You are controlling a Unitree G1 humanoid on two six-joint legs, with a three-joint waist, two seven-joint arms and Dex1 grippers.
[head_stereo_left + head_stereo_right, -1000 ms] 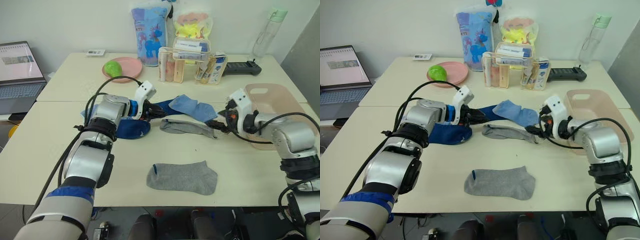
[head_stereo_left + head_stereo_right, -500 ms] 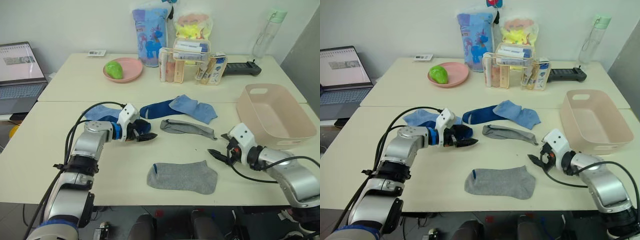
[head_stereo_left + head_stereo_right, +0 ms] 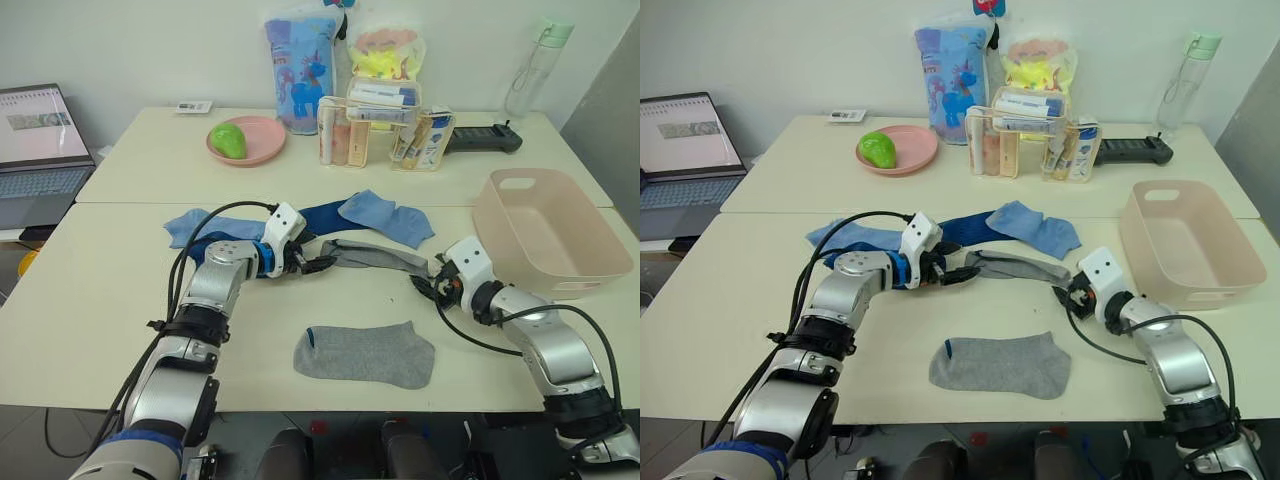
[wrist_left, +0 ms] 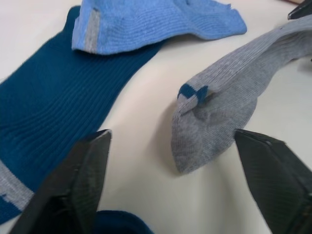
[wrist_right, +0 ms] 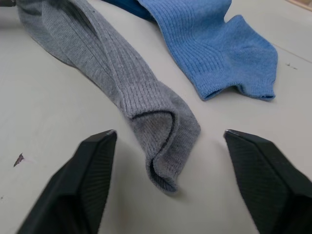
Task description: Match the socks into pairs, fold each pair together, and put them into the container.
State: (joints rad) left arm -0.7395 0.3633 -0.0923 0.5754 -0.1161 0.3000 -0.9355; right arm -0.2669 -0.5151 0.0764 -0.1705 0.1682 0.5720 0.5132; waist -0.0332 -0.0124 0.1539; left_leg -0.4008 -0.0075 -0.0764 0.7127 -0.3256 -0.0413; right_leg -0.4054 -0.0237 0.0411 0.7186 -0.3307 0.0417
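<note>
A rumpled grey sock (image 3: 375,256) lies stretched across mid-table. My left gripper (image 3: 318,264) is open at its left end (image 4: 214,117), fingers (image 4: 73,180) spread on either side of it. At the sock's right end (image 5: 156,131) my right gripper (image 3: 425,284) is open too, not touching it. A second grey sock (image 3: 365,355) lies flat near the front edge. Behind are a light blue sock (image 3: 385,217) overlapping a navy sock (image 3: 320,215), another light blue sock (image 3: 200,222) and a navy one (image 3: 205,245) partly under my left arm. The pink container (image 3: 545,232) stands empty at the right.
At the back stand a pink plate (image 3: 245,138) with a green object, a clear organiser (image 3: 385,125), two printed bags, a bottle (image 3: 530,65) and a black device (image 3: 485,137). A laptop (image 3: 40,140) sits at the far left.
Both grippers have come in to the two ends of the rumpled grey sock: the left moved right, the right moved away from the front edge toward the sock.
</note>
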